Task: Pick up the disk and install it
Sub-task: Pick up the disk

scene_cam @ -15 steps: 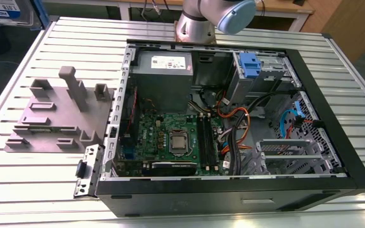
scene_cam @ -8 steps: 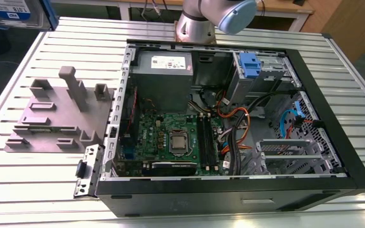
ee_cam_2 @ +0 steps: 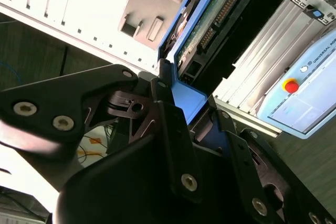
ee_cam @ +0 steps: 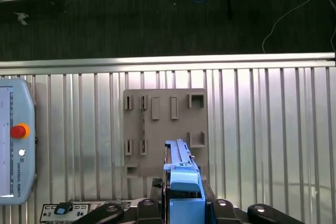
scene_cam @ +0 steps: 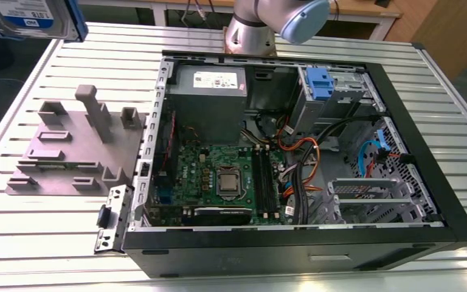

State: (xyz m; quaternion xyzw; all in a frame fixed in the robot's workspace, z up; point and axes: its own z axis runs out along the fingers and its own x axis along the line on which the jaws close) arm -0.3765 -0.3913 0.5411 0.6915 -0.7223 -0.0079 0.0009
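Gripper [ee_cam: 184, 206] clamps disk [ee_cam: 180, 163] above grey fixture [ee_cam: 163, 109].

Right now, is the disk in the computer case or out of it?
Out. The disk is up in the air beyond the open case, clamped in the pincer above the grey fixture.

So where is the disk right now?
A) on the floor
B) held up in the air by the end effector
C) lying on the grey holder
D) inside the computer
B: the end effector is shut on the disk, holding it up off the grey holder.
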